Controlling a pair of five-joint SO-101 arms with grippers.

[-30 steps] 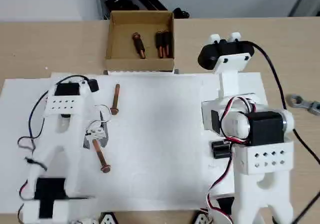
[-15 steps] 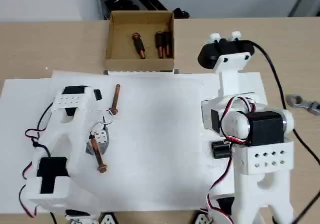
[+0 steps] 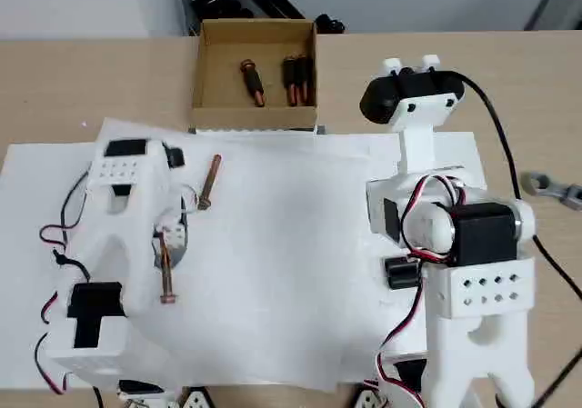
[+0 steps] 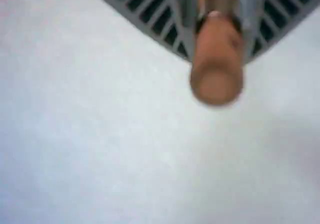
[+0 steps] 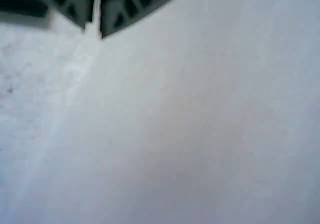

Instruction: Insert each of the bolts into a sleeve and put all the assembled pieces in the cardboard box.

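My left gripper (image 3: 169,249) is shut on a copper bolt (image 3: 167,276) that points toward the table's front edge, low over the white paper (image 3: 291,272). In the left wrist view the bolt's round end (image 4: 216,77) sticks out between the grey fingers (image 4: 150,14). A second copper bolt (image 3: 208,183) lies loose on the paper just beyond the left arm. The cardboard box (image 3: 208,72) at the back holds two or three bolts in dark sleeves (image 3: 296,79). My right gripper (image 5: 97,32) is shut and empty above the paper, its arm (image 3: 473,244) folded at the right.
A metal wrench (image 3: 550,188) lies on the wooden table at the far right. Cables hang around both arms. The paper's left part sits skewed and rumpled. Open paper stretches between the two arms.
The left arm swung its held bolt from a slant to nearly straight toward the front edge and a little leftward. The paper shifted and rumpled under it. The right arm stayed put.
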